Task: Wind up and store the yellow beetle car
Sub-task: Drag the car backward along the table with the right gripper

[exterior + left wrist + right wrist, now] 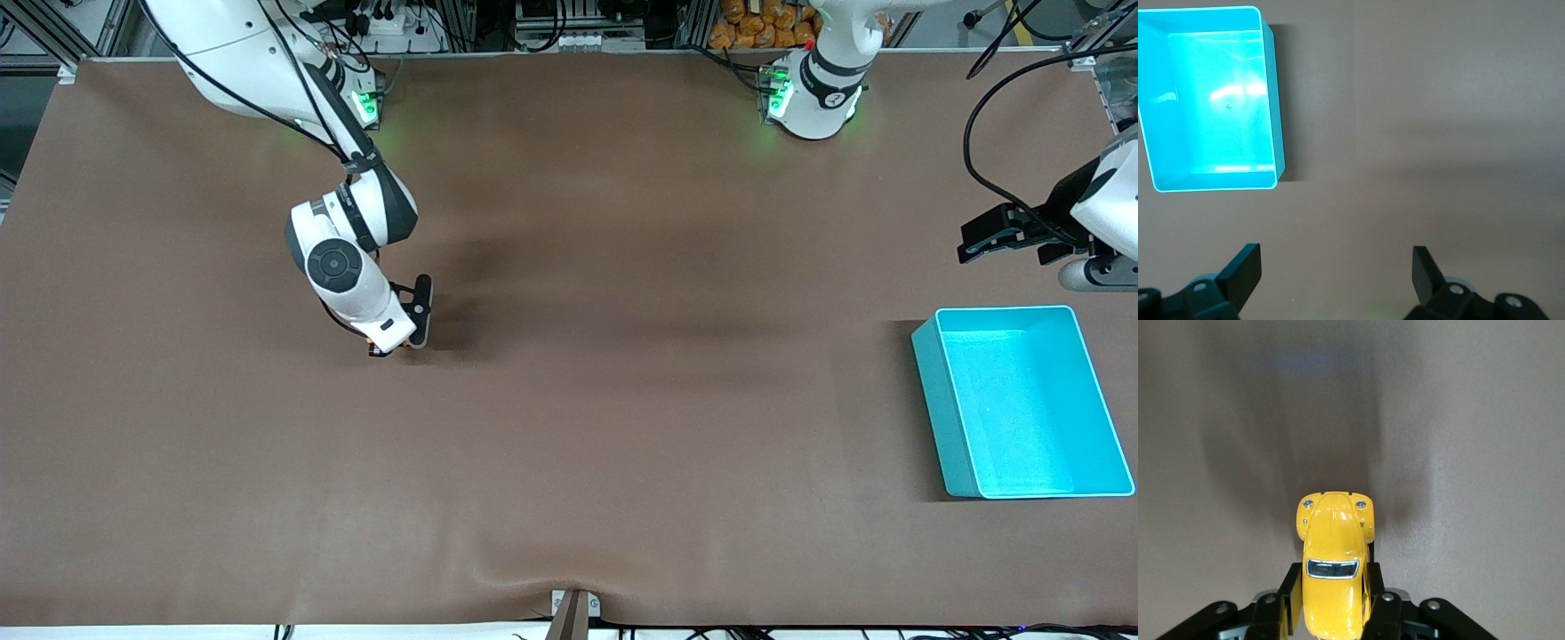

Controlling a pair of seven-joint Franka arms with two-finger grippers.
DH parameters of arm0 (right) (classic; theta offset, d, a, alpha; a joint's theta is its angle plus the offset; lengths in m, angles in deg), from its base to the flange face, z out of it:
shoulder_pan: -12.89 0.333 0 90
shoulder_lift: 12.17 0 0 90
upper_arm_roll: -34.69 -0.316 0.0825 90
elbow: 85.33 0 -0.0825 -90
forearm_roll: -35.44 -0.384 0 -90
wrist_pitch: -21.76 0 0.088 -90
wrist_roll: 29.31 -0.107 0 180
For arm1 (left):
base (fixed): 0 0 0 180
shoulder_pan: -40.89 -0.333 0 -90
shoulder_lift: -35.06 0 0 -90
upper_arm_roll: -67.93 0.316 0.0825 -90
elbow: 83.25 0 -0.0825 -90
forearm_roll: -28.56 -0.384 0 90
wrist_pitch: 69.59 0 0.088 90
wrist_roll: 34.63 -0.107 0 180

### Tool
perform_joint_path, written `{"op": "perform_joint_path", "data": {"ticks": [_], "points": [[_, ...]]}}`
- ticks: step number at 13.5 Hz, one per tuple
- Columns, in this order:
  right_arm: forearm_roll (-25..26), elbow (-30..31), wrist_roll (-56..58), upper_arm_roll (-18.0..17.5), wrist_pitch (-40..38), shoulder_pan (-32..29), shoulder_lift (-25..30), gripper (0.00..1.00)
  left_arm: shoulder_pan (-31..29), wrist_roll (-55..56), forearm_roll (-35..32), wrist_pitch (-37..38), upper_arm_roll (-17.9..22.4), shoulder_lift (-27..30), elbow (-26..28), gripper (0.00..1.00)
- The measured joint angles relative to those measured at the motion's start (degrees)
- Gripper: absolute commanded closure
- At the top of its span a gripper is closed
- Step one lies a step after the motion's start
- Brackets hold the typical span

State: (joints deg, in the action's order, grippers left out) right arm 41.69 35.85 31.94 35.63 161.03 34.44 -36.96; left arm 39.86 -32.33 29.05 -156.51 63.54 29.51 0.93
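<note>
Fingers of the right gripper (1333, 613) pinch the glossy yellow beetle-shaped toy car (1333, 570) low on the brown table (622, 427), probably for winding, while the left gripper (1337, 267) waits spread above the teal plastic bin (1275, 120).

Yellow beetle car (1333, 573) — glossy, dark-windowed — pinched between the right tool's fingers (1376, 600).

Brown table (622, 400), cabling and metal framing (569, 27)

In your front view, the right hand (397, 345) hides nearly all of the yellow beetle car (377, 352); its rear is cropped in the right wrist view.
</note>
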Motion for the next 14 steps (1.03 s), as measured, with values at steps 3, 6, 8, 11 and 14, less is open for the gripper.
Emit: {"op": "perform_joint_path", "data": {"ticks": [3, 6, 8, 11, 14], "points": [[0.4, 0.43, 0.02, 0.01, -0.4, -1.37, 0.25, 0.85, 0.03, 0.0, 0.0, 0.0, -0.03, 0.0, 0.0, 0.0], [0.56, 1.47, 0.36, 0.03, -0.5, -3.48, 0.89, 0.85, 0.04, 0.0, 0.0, 0.0, -0.07, 0.0, 0.0, 0.0], [0.59, 2.0, 0.46, 0.06, -0.51, -4.6, 1.17, 0.85, 0.05, 0.0, 0.0, 0.0, -0.08, -0.02, 0.0, 0.0], [1.83, 2.64, 0.56, 0.11, -0.51, -5.83, 1.52, 0.85, 0.06, 0.0, 0.0, 0.0, -0.08, -0.28, 0.0, 0.0], [3.94, 3.48, 0.56, 0.13, -0.57, -7.65, 1.98, 0.85, 0.09, 0.0, 0.0, 0.0, -0.08, -0.42, 0.0, 0.0]]}}
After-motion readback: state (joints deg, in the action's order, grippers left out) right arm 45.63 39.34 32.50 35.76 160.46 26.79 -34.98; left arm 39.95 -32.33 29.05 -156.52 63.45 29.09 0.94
